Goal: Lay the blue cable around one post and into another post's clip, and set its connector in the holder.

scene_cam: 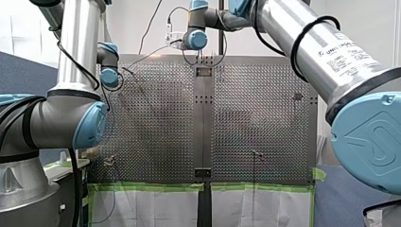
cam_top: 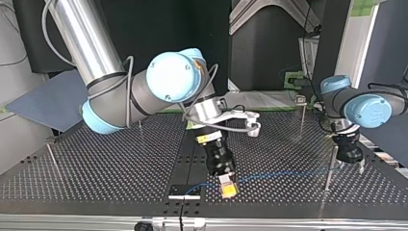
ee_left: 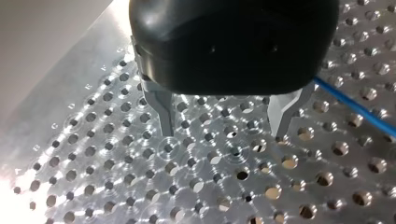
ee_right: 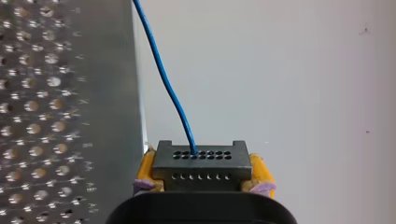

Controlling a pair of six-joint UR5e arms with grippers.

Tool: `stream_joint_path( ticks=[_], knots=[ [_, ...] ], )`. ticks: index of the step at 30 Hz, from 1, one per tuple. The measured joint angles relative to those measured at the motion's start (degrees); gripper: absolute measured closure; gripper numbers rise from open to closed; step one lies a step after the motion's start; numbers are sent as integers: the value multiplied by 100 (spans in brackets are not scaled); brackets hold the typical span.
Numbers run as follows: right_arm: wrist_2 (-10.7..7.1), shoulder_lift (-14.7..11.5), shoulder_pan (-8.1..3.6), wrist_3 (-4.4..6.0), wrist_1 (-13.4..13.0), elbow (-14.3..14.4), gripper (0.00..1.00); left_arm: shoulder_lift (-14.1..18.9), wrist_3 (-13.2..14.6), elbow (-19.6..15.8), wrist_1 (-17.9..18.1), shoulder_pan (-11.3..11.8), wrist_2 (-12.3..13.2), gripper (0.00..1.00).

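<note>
My right gripper (ee_right: pixel 203 169) is clamped on the black connector (ee_right: pixel 201 161), near the table (cam_top: pixel 96 168) edge and not yet in any holder. The blue cable (cam_top: pixel 269 177) runs from it toward a post (cam_top: pixel 330 166); if it is clipped, I cannot tell. My left gripper (ee_left: pixel 223 133) is spread apart and empty.

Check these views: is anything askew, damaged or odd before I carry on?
Nothing stands out. The connector sits square between the yellow pads of my right gripper, the blue cable leaves it in a smooth curve, and my left gripper hangs open above the table, the cable running beside it.
</note>
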Motion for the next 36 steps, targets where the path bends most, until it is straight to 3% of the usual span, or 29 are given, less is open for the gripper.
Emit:
stream_joint_path(
  ticks=[6,12,20,28,32,36],
  knots=[
    [7,12,-1,-27,207,-67,100,0,12,-8,-3,-54,113,0],
    [63,12,-2,-126,244,139,100,0,18,-24,-11,-78,88,0],
    [372,9,3,-173,178,515,100,-1,94,-26,-18,-83,-6,0],
    [716,-26,-5,-336,43,861,100,-1,101,-27,-18,-88,-60,0],
    [900,-48,-12,-298,-134,1044,100,0,93,-28,-18,-89,-63,0],
    [1099,-93,-15,-164,-331,1243,100,-1,86,-29,-18,-89,-61,0]
  ],
)
